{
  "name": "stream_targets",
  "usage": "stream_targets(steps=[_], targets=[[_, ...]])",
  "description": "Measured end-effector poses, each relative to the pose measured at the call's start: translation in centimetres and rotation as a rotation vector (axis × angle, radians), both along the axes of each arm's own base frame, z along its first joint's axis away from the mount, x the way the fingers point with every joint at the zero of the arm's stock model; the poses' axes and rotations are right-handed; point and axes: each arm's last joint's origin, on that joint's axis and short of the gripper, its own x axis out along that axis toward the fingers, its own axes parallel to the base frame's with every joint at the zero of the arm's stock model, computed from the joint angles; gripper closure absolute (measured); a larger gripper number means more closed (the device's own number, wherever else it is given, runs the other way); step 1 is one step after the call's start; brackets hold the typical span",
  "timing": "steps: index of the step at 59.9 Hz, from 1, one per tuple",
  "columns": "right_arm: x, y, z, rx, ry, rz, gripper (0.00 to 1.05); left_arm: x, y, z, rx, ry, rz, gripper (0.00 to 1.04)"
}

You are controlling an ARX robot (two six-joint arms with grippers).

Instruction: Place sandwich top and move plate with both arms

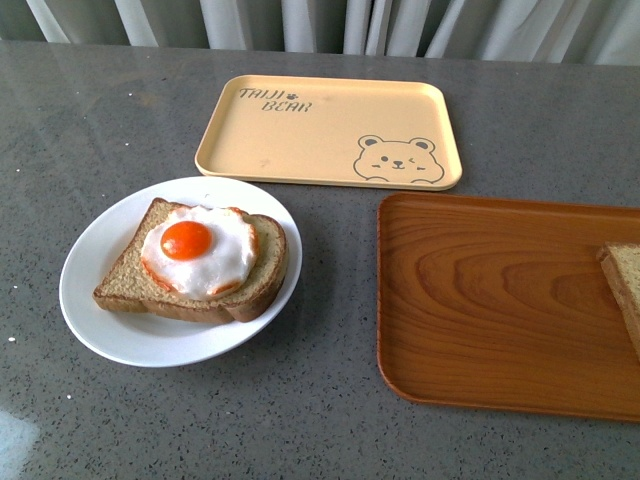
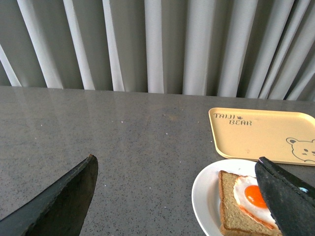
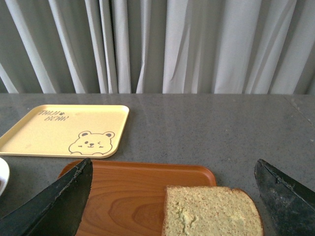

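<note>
Right wrist view: right gripper [image 3: 173,164] wide open, facing sandwich top [image 3: 211,211] on wooden tray [image 3: 133,196]. Left gripper [image 2: 176,158] also wide, near plate [image 2: 204,196]. Risk: an edge-only pinch may tilt or drop the soft bread before it reaches egg slice [image 1: 120,285].

- The left gripper [image 2: 175,158] shows as two matte black fingers [image 2: 59,204], flat and blade-like, each narrowing to a blunt tip.
- Their surface looks faintly grainy, with a lighter sheen along the upper edges.
- One left finger carries a small pale blue-white fleck [image 2: 304,190], perhaps a fitting or a glint; it is too small to tell.
- The right gripper [image 3: 173,161] has the same black, wedge-shaped fingers [image 3: 51,206], with slightly rough edges and a dull finish.
</note>
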Motion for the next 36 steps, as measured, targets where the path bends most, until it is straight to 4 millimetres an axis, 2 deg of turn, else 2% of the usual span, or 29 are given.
stream_targets(steps=[3, 9, 12, 18, 28, 36], targets=[[0.0, 0.0, 0.0, -0.001, 0.009, 0.013, 0.09, 0.0, 0.0, 0.0, 0.000, 0.000, 0.000, 0.09], [0.2, -0.2, -0.4, 0.023, 0.331, 0.253, 0.09, 0.0, 0.0, 0.0, 0.000, 0.000, -0.001, 0.09], [0.3, -0.2, -0.8, 0.070, 0.416, 0.331, 0.09, 0.0, 0.0, 0.0, 0.000, 0.000, 0.000, 0.09], [0.6, -0.4, -0.5, 0.091, 0.415, 0.371, 0.09, 0.0, 0.0, 0.0, 0.000, 0.000, 0.000, 0.09], [1.3, -1.7, 1.2, 0.103, 0.361, 0.320, 0.09, 0.0, 0.0, 0.0, 0.000, 0.000, 0.000, 0.09], [1.8, -3.1, 1.4, 0.122, 0.361, 0.240, 0.09, 0.0, 0.0, 0.0, 0.000, 0.000, 0.000, 0.09]])
